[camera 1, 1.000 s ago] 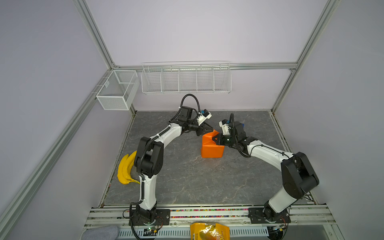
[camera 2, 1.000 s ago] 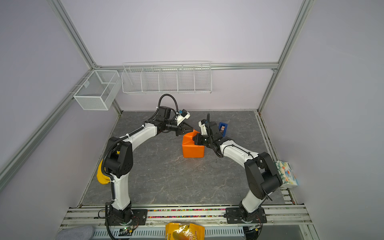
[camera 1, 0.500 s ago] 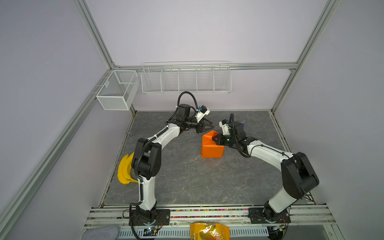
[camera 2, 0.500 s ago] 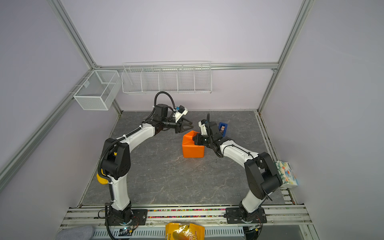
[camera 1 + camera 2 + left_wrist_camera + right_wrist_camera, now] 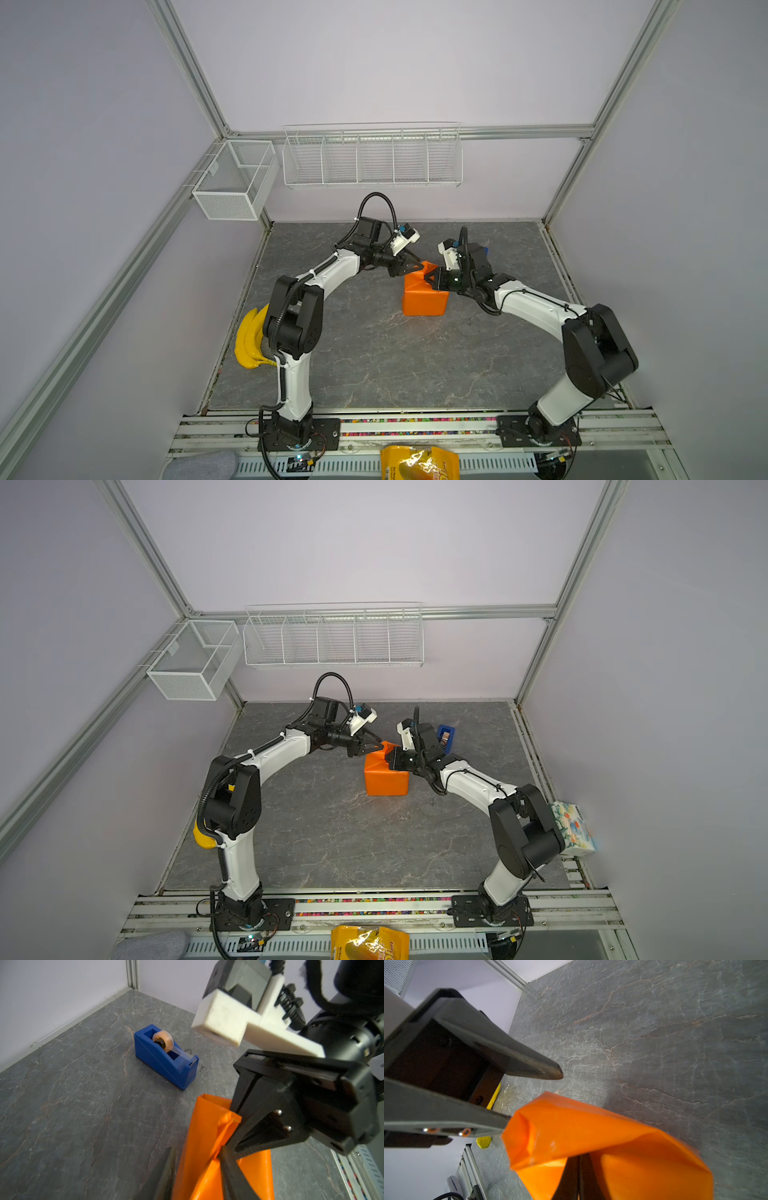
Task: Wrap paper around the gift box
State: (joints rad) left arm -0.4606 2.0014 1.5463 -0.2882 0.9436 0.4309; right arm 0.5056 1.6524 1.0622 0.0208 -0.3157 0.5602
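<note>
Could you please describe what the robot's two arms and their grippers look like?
Both the left arm and right arm have white links with bulky black joints and black base plates. A black corrugated cable loops over the left wrist. The left gripper and right gripper are black, with tapering pointed fingers; each carries a white camera mount.

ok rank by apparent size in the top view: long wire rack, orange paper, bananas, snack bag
1. long wire rack
2. snack bag and orange paper: too close, bag cut off by the frame
3. bananas, partly hidden
</note>
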